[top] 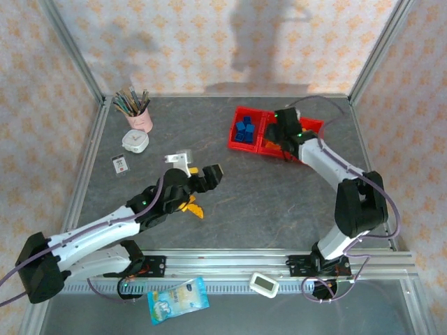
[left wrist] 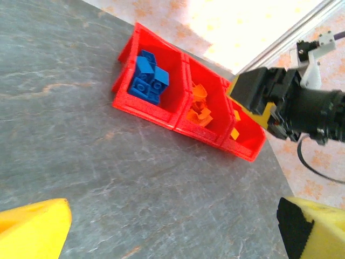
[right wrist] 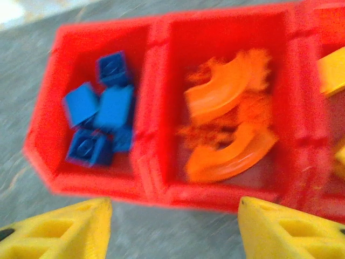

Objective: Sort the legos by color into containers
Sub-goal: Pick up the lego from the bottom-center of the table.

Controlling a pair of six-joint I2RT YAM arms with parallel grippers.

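Legos (top: 244,130) lie in the red tray (left wrist: 143,110) on the far right part of the worktop (top: 265,202), well beyond everything else on that side. Nearest, at the near edge in front of the arm bases, lie a blue-and-white packet (top: 178,300) and, to its right, a small white device (top: 265,284). Farther in, the left arm reaches from the near left corner toward the middle. The left tool (left wrist: 172,229) hangs released over bare worktop, its yellow fingers (left wrist: 32,229) wide apart with nothing between them. Beyond it on the left are a small card (top: 119,164), a white gadget (top: 135,142) and, farthest, a pink cup of brushes (top: 138,118). On the right, the right arm bends over the tray. The right tool (right wrist: 175,226) hovers released by the near wall of the middle compartment, its jaws apart and empty. In the tray, blue bricks (left wrist: 146,78) sit in the left compartment, orange arches (right wrist: 226,129) in the middle one, and yellow pieces (right wrist: 333,70) in the right one. The right wrist view is blurred.
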